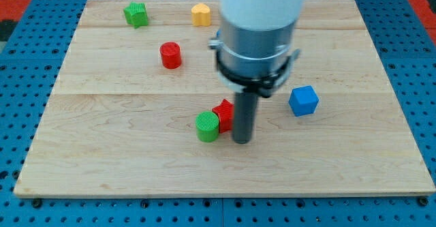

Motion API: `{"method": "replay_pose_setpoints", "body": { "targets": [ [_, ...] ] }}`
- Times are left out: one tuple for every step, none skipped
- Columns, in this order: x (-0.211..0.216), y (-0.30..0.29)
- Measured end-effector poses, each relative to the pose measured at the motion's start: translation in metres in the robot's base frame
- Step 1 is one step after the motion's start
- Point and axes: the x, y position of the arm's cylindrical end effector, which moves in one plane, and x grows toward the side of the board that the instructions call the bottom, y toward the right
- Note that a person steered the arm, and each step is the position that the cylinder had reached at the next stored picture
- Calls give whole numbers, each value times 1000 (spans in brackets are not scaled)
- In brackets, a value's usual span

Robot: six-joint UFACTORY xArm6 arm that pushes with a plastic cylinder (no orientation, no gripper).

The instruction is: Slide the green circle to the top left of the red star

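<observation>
Gripper-wise, nothing to call wide or narrow on this arm: it ends in a plain dark rod, and my tip (242, 141) is planted on the counter (340, 159) just below centre. Right beside it, on the view's left, sits the red star (223, 114), partly hidden behind the rod and looking to be in contact with it. Green circle (208, 126) is tucked against the star's lower left, the two touching or very nearly so. So the tip stands on the star's right side, with the green circle on the far side from it. Off to the view's right, well apart, rests a blue cube (303, 100). Up the board, a red cylinder (171, 55) stands alone, and along the top edge sit another green block (136, 14) and a yellow block (201, 14).
</observation>
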Motion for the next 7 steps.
{"method": "replay_pose_setpoints", "body": {
  "targets": [
    [-34, -27],
    [-55, -39],
    [-23, -35],
    [-13, 40],
    [-12, 104],
    [-26, 145],
    [-49, 160]
  ]
}}
